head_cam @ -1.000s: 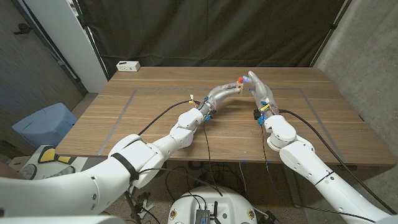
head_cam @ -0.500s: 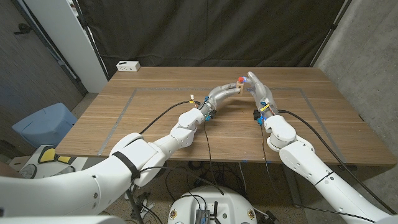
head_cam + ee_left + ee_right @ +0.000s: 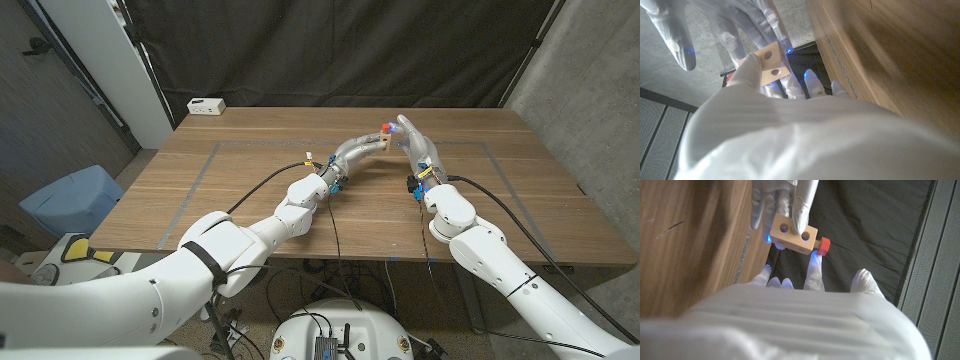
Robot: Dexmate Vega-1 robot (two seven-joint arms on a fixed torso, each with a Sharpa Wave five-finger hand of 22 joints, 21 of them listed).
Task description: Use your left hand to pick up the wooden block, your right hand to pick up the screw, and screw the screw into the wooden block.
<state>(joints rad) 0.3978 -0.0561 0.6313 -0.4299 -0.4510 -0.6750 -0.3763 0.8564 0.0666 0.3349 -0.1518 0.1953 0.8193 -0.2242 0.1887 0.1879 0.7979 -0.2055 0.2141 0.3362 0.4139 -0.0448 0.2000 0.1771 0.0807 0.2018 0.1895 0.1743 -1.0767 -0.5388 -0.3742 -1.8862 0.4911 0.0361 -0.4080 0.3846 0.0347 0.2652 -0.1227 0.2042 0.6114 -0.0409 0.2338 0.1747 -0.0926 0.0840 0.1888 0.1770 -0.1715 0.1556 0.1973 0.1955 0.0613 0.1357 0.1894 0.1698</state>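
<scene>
wooden block (image 3: 792, 234) held crosswise by left hand (image 3: 782, 202), red screw (image 3: 823, 245) at its end

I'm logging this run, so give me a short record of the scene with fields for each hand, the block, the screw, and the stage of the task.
left hand: holds the wooden block above the table
right hand: fingers at the red screw
wooden block: light wood, two round holes on the visible face
red screw: head sits at the block's end, apparently in the block; depth cannot be told
stage: both hands meet over the far middle of the table, screwing appears under way
</scene>
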